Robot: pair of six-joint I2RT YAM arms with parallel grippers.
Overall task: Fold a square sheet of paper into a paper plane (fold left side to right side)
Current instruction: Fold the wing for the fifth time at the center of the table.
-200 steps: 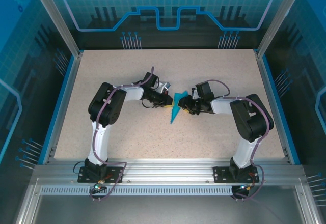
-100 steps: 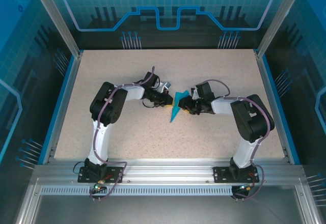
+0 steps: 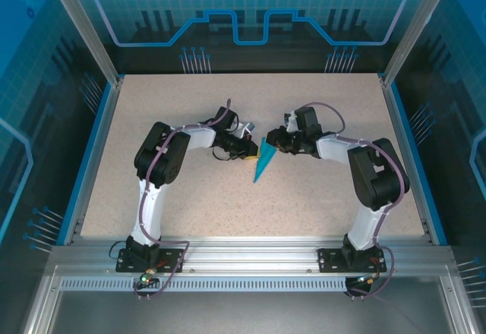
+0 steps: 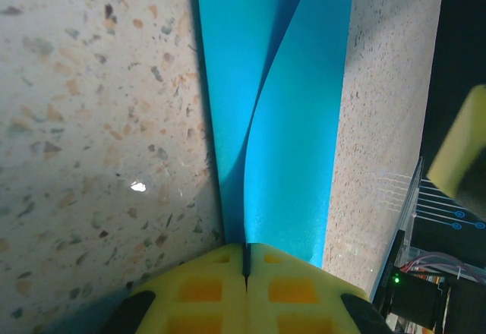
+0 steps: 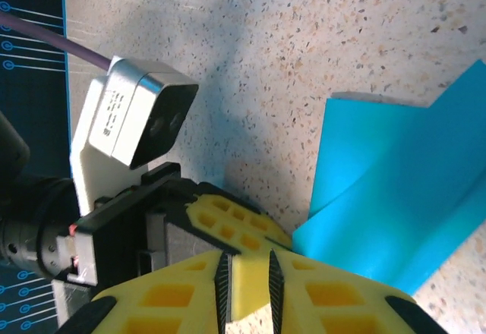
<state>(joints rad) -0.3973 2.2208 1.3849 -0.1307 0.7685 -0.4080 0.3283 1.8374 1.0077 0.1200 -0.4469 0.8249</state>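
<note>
the paper (image 3: 261, 162) lies near the middle of the table (image 3: 190, 106) as a narrow blue wedge. its wide end sits between the two claws and its tip points toward the arm bases, so the square looks already partway to a dart. the left claw (image 4: 245, 252) is closed flat, and the paper appears to run into the seam between its pads. i take this as a pin on that end, so the sheet cannot slide while the other arm works. from that pinch the top layer (image 4: 296, 159) bows up in a soft curve rather than lying creased, which suggests the fold toward the right is laid over but not pressed. the right claw (image 5: 247, 262) sits just beside the wide end on the opposite side, its jaws a narrow slit apart. no blue shows between them, and the paper's corner passes beside or under one pad; i cannot tell which. i judge it is placed there to take or flatten the loose layer against the left claw's hold. the risk is the springy layer flipping back, or the thin sheet tearing if both arms pull.
</note>
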